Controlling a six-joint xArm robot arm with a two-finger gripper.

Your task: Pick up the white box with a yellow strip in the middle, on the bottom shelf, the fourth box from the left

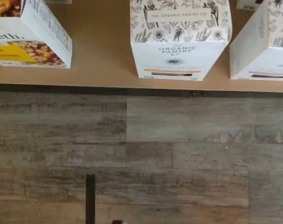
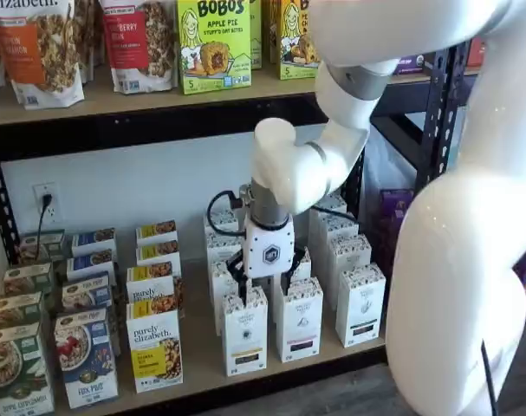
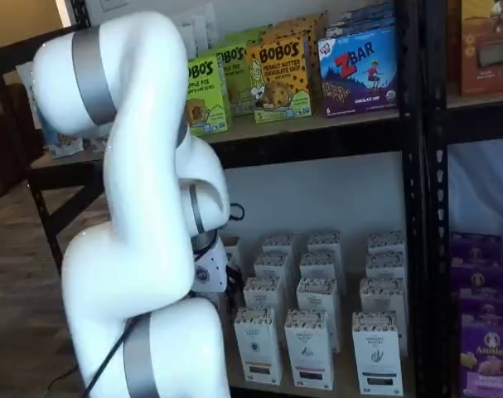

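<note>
On the bottom shelf [image 1: 104, 51], right at its front edge, stands the white box [image 1: 178, 42] I am after: the Organic Pantry carton with the thin yellow-orange strip low on its face. In a shelf view my gripper [image 2: 268, 284] hangs out in front of the shelf edge with its black fingers spread apart and nothing between them. The carton sits at about seven o'clock from it, not yet touched.

The carton stands upright, so its long axis is vertical. Its speckled botanical top faces up, and its printed front faces out over the shelf edge, toward the room.

To do this well, I judge I should centre over that top and keep the fingers wide as I come down. One should go into the gap toward the purely elizabeth box [image 2: 155, 347] at nine o'clock. The other must enter the tighter gap beside the like white carton [image 2: 299, 319] at three o'clock, which is the one I could nudge. Then I squeeze the side faces high up and lift straight.
</note>
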